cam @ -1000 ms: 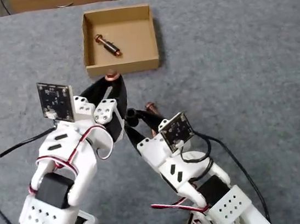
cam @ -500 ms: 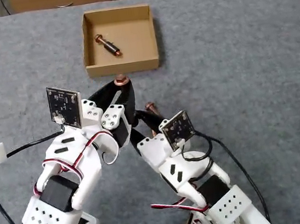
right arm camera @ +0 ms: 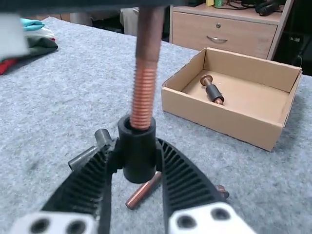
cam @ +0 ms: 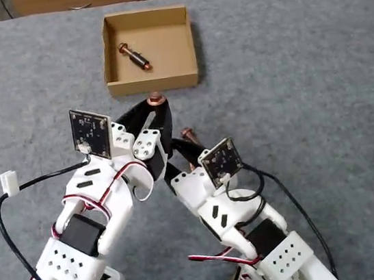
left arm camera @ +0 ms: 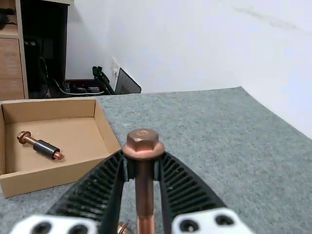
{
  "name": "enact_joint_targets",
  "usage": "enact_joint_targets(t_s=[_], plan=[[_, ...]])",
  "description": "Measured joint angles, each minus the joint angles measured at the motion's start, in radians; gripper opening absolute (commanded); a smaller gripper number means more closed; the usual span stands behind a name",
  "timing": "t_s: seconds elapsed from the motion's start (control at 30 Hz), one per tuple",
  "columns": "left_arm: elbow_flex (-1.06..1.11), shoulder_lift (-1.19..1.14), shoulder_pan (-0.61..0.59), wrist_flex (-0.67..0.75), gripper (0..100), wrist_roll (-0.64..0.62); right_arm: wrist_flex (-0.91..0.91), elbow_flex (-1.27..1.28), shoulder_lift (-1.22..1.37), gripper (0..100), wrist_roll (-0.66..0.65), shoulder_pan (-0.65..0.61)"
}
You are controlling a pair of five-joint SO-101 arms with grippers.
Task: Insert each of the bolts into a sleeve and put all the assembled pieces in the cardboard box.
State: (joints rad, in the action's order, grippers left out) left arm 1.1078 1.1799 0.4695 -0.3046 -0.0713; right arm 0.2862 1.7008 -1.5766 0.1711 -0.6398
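One cardboard box; one assembled piece; three bolts; three sleeves.

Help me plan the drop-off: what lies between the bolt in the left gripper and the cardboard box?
In the high view only a bare strip of grey mat separates the bolt, shut in the left gripper, from the cardboard box.

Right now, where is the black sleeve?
The sleeve is clamped upright in the right hand, just in front of the box's near wall, with the tip of the left hand's bolt in its top.
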Motion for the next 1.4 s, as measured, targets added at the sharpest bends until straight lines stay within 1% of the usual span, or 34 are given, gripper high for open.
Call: enact_joint_targets(t_s=[0.77,0.97,1.23,1.4], plan=[[0.008,-0.002,-0.025,-0.028,2,0.002,0.012,-0.006,0.000,0.2,0.000,0.000],[0.006,0.000,-0.025,-0.100,2,0.006,0.014,-0.005,0.000,0.2,0.000,-0.003],[0.006,0.000,-0.028,-0.110,2,0.006,0.021,-0.005,0.000,0.2,0.000,-0.003],[0.005,0.000,-0.028,-0.120,8,0.006,0.021,-0.005,0.000,0.2,0.000,-0.003]])
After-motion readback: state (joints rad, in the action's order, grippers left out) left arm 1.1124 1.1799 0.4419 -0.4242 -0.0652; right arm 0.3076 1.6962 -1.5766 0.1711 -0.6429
